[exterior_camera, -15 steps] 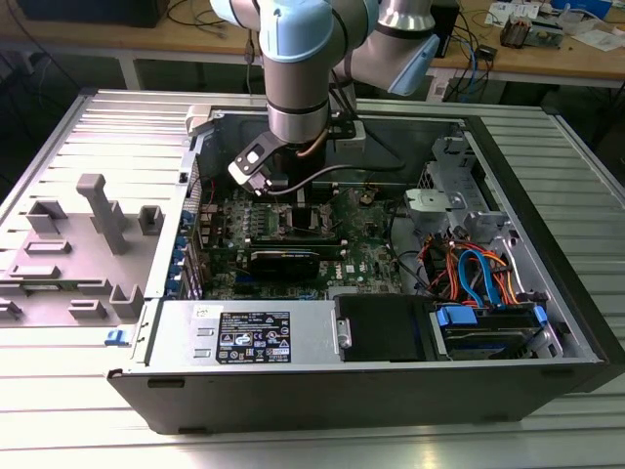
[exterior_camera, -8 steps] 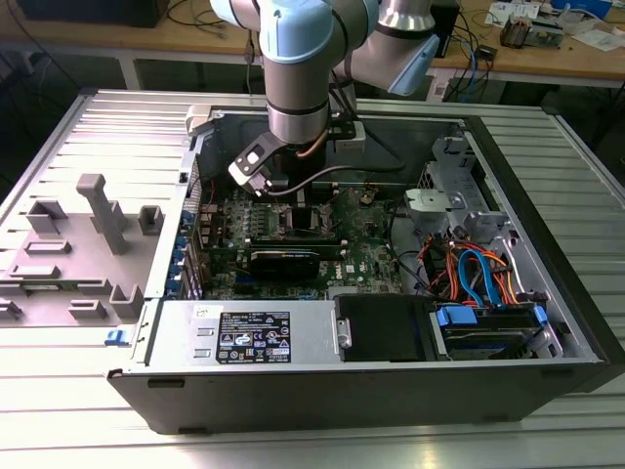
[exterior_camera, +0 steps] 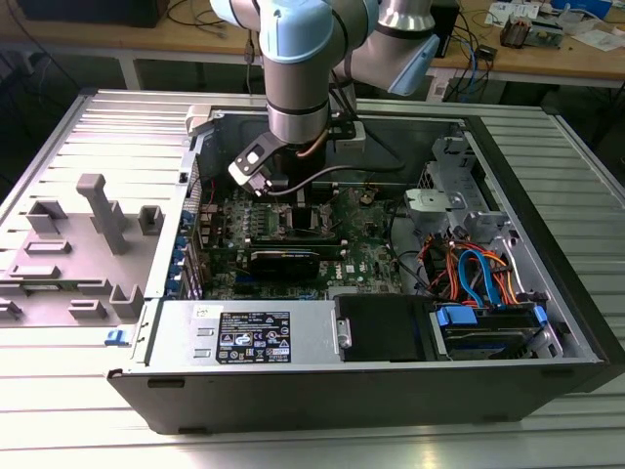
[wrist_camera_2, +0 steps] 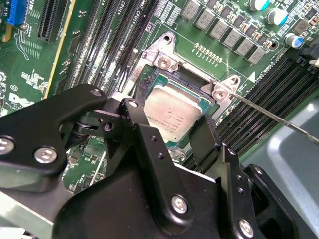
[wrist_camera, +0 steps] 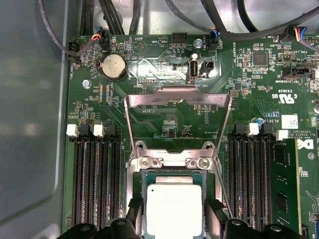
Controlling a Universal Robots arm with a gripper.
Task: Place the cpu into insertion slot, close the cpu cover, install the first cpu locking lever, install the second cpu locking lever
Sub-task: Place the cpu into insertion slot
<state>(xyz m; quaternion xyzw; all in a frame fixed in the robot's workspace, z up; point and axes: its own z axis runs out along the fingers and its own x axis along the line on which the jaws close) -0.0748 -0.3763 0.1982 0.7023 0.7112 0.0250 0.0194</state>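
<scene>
Progress: cpu point(wrist_camera: 174, 204) sits in insertion slot point(wrist_camera: 172, 176), claw point(wrist_camera: 174, 221) pinching its edges; cpu cover point(wrist_camera: 177, 98) flipped open, locking lever point(wrist_camera_2: 279, 119) unhooked, so lots left.

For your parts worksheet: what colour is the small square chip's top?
Dull silver-grey; the flat square metal cpu shows best in the first wrist view.

The black gripper point(wrist_camera_2: 169, 120) clamps the grey chip point(wrist_camera_2: 174, 109) by 2 sides, over the square socket point(wrist_camera_2: 192, 78) in the green board point(wrist_camera_2: 25, 94).
</scene>
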